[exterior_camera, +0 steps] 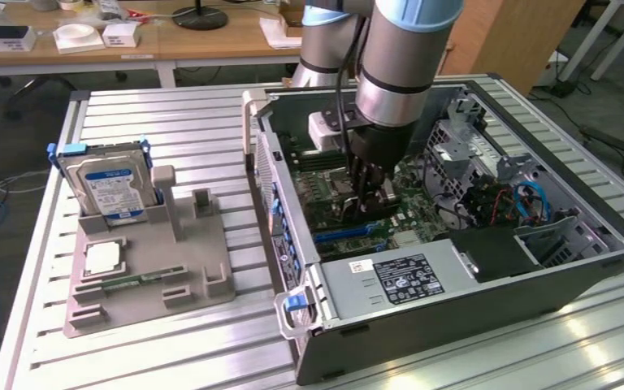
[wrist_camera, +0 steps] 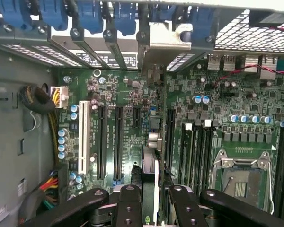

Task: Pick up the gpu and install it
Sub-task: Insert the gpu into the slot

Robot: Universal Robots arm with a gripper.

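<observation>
My gripper (exterior_camera: 369,197) reaches down inside the open computer case (exterior_camera: 572,268), just above the green motherboard (exterior_camera: 328,191). In the wrist view the black fingers (wrist_camera: 128,205) are shut on the gpu (wrist_camera: 150,163), which shows edge-on as a thin green card standing upright between them. Its silver end bracket (wrist_camera: 158,45) lies against the row of rear slot covers. The card's lower edge hangs over the motherboard (wrist_camera: 217,101), beside the long black expansion slots (wrist_camera: 118,142). I cannot tell whether it touches a slot.
A grey parts fixture (exterior_camera: 149,264) stands to the exterior view's left of the case and holds a blue-labelled hard drive (exterior_camera: 111,185). The power supply (exterior_camera: 390,280) fills the case's near corner. The drive cage and cables (exterior_camera: 529,203) crowd the case's right side. A yellow and black cable bundle (wrist_camera: 42,101) runs along one case wall.
</observation>
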